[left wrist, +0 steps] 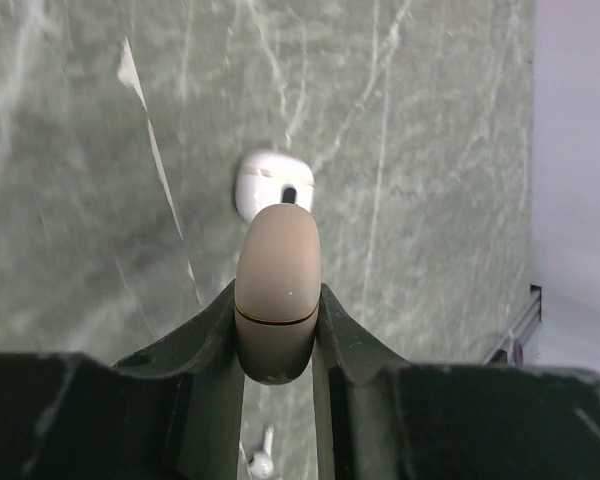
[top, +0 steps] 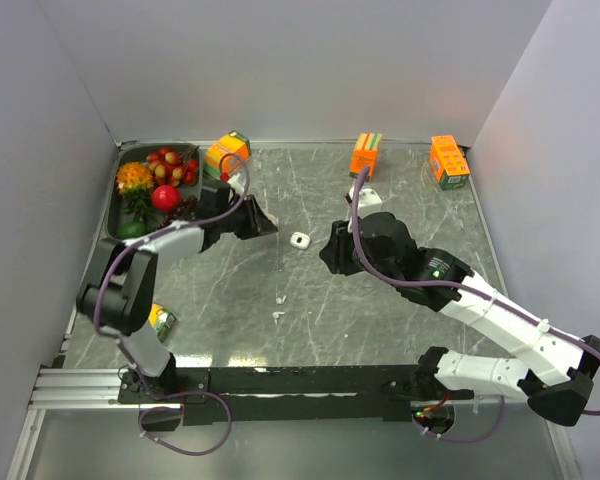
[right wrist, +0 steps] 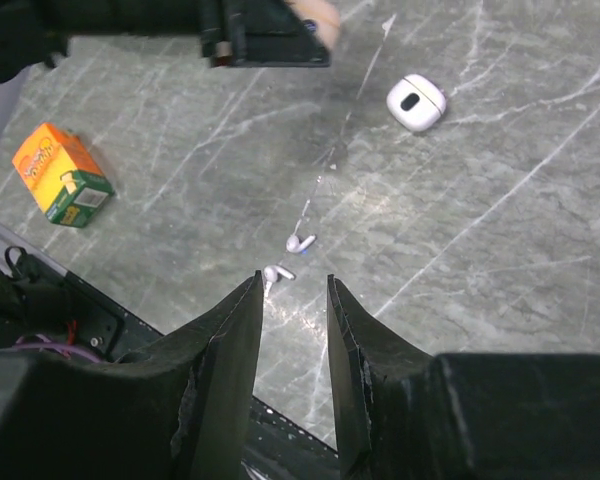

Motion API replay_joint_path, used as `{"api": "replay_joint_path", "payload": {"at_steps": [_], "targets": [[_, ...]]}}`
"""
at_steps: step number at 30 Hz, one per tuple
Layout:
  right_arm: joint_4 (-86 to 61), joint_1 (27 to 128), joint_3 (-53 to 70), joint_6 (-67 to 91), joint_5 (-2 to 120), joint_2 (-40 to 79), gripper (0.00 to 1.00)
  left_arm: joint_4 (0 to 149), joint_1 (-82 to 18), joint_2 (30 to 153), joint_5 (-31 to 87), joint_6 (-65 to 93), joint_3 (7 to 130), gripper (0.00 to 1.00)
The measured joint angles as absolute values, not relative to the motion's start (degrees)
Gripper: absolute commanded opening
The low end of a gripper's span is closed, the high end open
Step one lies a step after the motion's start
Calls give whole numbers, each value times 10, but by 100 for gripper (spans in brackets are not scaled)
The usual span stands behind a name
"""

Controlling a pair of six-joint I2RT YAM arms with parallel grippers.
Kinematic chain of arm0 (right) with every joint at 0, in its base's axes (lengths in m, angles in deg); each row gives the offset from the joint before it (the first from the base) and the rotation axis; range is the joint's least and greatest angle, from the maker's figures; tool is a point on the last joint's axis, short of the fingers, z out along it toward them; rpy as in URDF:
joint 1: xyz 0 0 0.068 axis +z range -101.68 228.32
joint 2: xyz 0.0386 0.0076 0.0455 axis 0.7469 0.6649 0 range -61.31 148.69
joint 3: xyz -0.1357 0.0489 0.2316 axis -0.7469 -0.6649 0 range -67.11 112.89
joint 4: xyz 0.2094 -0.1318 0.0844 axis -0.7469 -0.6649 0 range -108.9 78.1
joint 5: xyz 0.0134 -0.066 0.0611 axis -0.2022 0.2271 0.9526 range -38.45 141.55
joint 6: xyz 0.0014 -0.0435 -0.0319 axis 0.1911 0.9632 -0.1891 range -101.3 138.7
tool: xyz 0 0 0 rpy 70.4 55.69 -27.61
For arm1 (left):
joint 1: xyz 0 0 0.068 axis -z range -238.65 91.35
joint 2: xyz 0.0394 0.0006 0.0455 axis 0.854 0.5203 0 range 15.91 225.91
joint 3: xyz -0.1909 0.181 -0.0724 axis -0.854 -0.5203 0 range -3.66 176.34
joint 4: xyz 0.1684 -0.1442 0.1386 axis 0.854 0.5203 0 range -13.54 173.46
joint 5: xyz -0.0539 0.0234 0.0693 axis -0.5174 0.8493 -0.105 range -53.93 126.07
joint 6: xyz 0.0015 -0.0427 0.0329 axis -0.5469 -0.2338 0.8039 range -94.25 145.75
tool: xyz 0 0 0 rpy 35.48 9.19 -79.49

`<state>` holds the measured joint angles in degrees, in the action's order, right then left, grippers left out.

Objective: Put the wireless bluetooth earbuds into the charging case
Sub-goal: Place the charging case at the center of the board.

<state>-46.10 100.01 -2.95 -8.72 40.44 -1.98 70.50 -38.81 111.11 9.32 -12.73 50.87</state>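
My left gripper [top: 264,226] [left wrist: 277,296] is shut on the tan rounded charging case [left wrist: 277,275], held edge-on above the table with its seam showing. A second small case [top: 300,239], white with a dark spot, lies on the table just beyond it and shows in both wrist views [left wrist: 272,183] [right wrist: 416,102]. Two tiny white earbuds [top: 279,302] lie close together on the table; the right wrist view shows one [right wrist: 300,242] and the other [right wrist: 273,272] just past my right gripper's left fingertip. My right gripper [top: 331,256] [right wrist: 293,286] is open and empty above the table.
A dark tray [top: 120,215] of toy fruit stands at the far left. Orange cartons stand at the back [top: 227,153], [top: 366,155], [top: 448,161]. A small orange carton [top: 162,320] [right wrist: 60,175] lies near the left arm's base. Walls enclose the table.
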Motion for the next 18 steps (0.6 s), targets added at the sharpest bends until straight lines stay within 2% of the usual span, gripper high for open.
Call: {"api": "replay_joint_path", "payload": {"at_steps": [9, 15, 16, 17, 18], "targets": [[-447, 998, -43, -87, 416, -22, 40, 803, -414, 1281, 82, -96, 637, 1], [-445, 995, -45, -85, 417, -25, 41, 835, -427, 1309, 67, -84, 668, 2], [-445, 993, -45, -85, 417, -26, 40, 835, -427, 1312, 64, -84, 670, 4], [-445, 992, -46, -85, 417, -27, 41, 836, -427, 1313, 59, -83, 671, 16], [-445, 992, -46, -85, 417, -27, 41, 836, -427, 1314, 57, -83, 671, 24]]}}
